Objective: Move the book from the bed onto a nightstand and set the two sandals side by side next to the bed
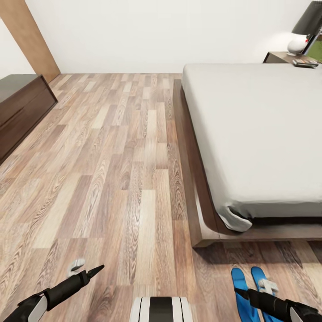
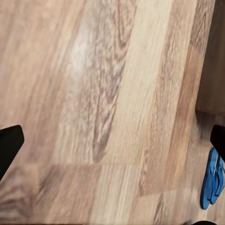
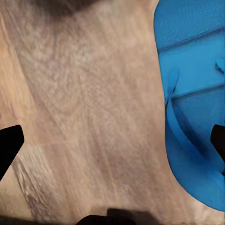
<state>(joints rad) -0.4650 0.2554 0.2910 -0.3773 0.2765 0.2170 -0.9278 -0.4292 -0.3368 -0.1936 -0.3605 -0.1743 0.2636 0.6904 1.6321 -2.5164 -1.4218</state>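
Two blue sandals (image 1: 245, 290) lie side by side on the wood floor just past the foot of the bed (image 1: 255, 134), also visible in the left wrist view (image 2: 212, 180). My right gripper (image 1: 255, 289) hovers open right over them; its wrist view has the sandals (image 3: 194, 117) under one fingertip and bare floor between the jaws (image 3: 112, 140). My left gripper (image 1: 85, 268) hangs open over bare planks (image 2: 112, 140). At the back right, a thin dark book (image 1: 305, 63) rests on the far edge of the bed.
A long dark brown low cabinet (image 1: 22, 107) stands along the left side, with a brown door (image 1: 27, 36) behind it. A lamp (image 1: 308, 24) sits on the nightstand. Wide open floor lies between cabinet and bed. My base (image 1: 161, 309) shows at the bottom.
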